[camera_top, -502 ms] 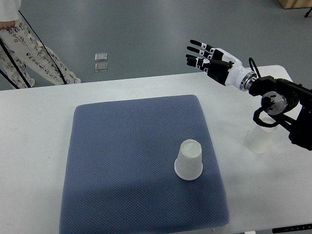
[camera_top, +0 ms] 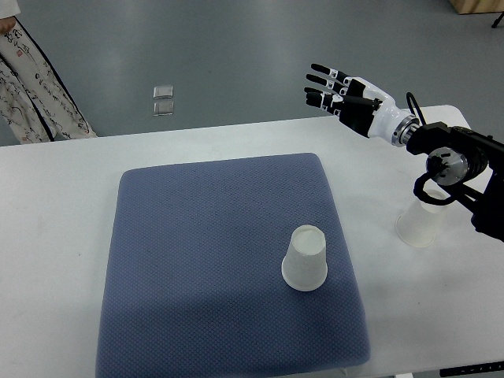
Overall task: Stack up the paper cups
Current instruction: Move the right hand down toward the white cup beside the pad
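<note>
A white paper cup (camera_top: pixel 305 258) stands upside down on the blue mat (camera_top: pixel 197 236), toward its right side. A second white cup (camera_top: pixel 418 224) stands upside down on the white table right of the mat, partly hidden under the right arm. My right hand (camera_top: pixel 337 90) hovers beyond the table's far edge, above and right of the mat, fingers spread and holding nothing. It is well apart from both cups. The left arm does not show.
The white table (camera_top: pixel 55 236) surrounds the mat. A person in patterned trousers (camera_top: pixel 31 87) stands on the grey floor at the far left. A small clear object (camera_top: pixel 164 101) lies on the floor beyond the table.
My right hand and forearm have shifted slightly to the right. The person at the far left has moved further left. Both cups stay put.
</note>
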Controlling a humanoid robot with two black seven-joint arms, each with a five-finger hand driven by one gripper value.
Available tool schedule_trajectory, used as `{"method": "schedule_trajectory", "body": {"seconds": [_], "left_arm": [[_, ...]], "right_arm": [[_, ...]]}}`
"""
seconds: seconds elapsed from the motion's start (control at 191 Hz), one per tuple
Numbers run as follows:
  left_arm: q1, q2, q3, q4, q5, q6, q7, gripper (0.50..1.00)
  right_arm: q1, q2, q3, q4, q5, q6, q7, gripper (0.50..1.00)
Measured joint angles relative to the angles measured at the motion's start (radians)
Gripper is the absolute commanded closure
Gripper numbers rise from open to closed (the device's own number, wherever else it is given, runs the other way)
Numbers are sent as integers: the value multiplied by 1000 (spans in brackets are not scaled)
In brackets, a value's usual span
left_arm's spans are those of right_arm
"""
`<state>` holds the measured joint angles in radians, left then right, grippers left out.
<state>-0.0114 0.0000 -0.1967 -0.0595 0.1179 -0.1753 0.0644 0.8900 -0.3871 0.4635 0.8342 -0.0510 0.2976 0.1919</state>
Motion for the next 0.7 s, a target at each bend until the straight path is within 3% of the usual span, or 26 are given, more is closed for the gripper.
{"method": "schedule_trajectory", "body": {"seconds": [0.335, 0.701], "left_arm": [[1, 0, -1, -3, 0, 0, 0, 500], [1, 0, -1, -3, 0, 0, 0, 500]], "right_arm": [[3, -117, -22, 1, -24, 37, -1, 574], [12, -261, -29, 27, -380, 73, -3, 574]]}}
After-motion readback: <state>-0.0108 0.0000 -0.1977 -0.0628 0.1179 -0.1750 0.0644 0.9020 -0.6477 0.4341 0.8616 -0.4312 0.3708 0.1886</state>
